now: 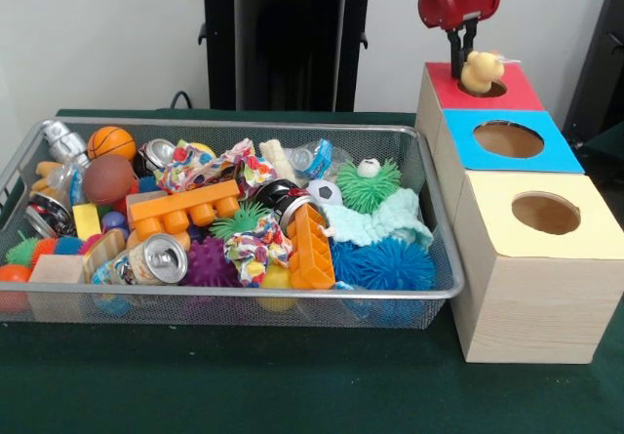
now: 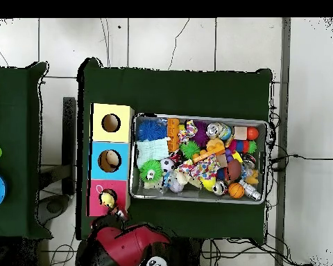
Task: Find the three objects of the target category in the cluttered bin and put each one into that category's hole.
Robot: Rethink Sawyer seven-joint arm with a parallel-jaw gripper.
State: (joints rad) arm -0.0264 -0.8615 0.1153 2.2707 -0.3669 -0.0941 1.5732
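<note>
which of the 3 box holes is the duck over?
The red-topped hole, farthest from the camera in the front view. The claw holds the duck above it; the blue and yellow holes sit clear.

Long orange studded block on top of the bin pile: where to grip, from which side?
Come straight down on the long orange block and pinch across its short width at mid-length. It lies nearly flat on top of the pile in the bin, uncovered, and its ends are crowded by neighbouring toys.

No text, label, brand or number can be read on anything in either view.
</note>
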